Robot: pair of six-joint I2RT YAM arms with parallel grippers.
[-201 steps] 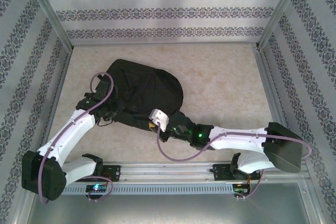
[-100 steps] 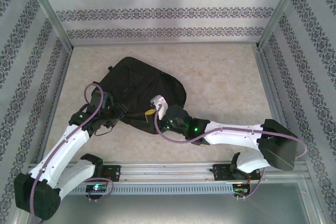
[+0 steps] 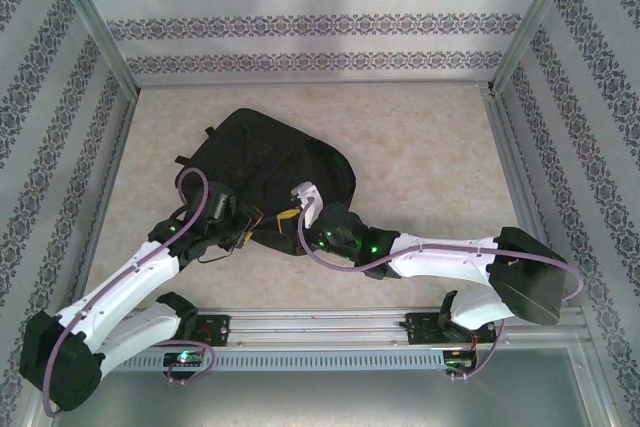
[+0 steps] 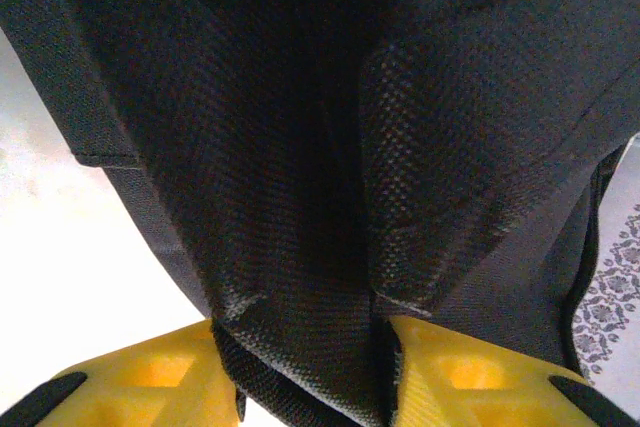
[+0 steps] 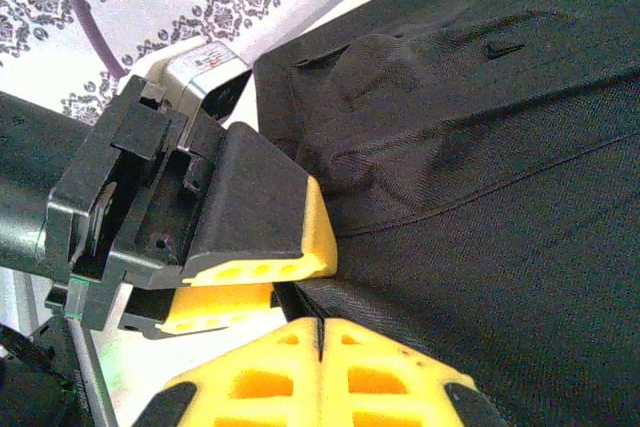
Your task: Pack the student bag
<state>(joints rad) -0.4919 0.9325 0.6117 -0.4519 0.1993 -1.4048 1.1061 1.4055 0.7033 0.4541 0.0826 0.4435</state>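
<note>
Part open around a fold of the student bag [image 3: 270, 162], the left fingers [image 4: 150, 377] have black woven fabric bunched between their yellow pads, and the cloth rises taut straight ahead of them. They look meant to lift the bag's near edge so that an opening can be found. The right fingers [image 5: 250, 382] are pressed together, pad against pad, with the bag's dark panel spreading ahead and to their right. Whether a thin edge of cloth is caught between them cannot be told. The left fingers sit just beside them, ahead and to their left, which suggests the two arms are working the same stretch of edge together. The bag itself lies flat on the pale tabletop [image 3: 420, 147], beyond both sets of fingers, and no books or other contents are visible. The left arm reaches diagonally forward from its base with the elbow low and swung outward. The right arm is folded wide, elbow far out to its own side, forearm running low across the tabletop to the bag.
</note>
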